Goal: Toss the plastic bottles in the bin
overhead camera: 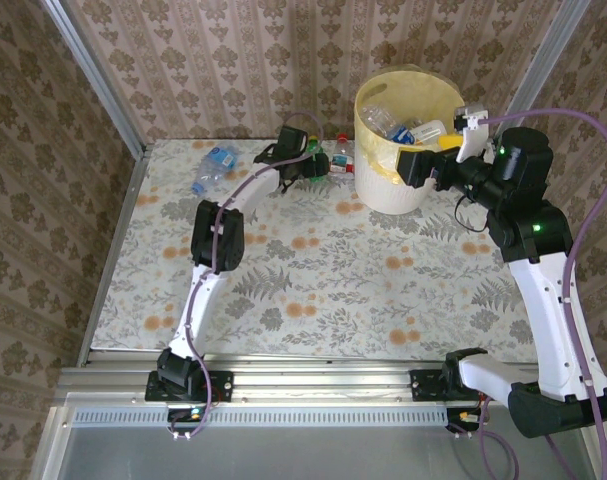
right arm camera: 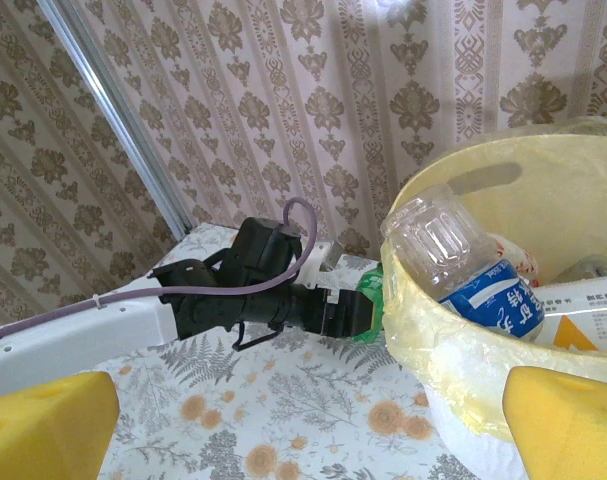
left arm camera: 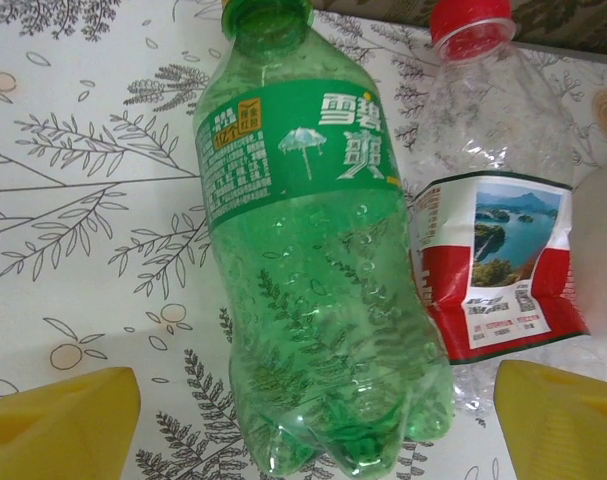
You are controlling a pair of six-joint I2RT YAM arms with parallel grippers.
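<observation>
Nearest to us, in the left wrist view, are the yellow foam pads (left arm camera: 58, 425) of the left gripper (left arm camera: 313, 425). They stand wide apart with the base of a green translucent plastic bottle (left arm camera: 313, 250) between them. We see a gap on each side, so nothing is clamped.

Just to the right of it is a clear plastic bottle with a red cap (left arm camera: 493, 250). Both rest on the floral tablecloth (left arm camera: 83, 200), near the left side of the white cylindrical bin with a yellow bag liner (overhead camera: 383, 185).

The right gripper (right arm camera: 303, 430) hangs by the bin's rim, fingers spread and empty. Inside the bin we see a clear bottle with a blue label (right arm camera: 463, 265) leaning on the liner. Another blue-labelled bottle (overhead camera: 211, 168) lies at the table's far left, well apart from the bin.
</observation>
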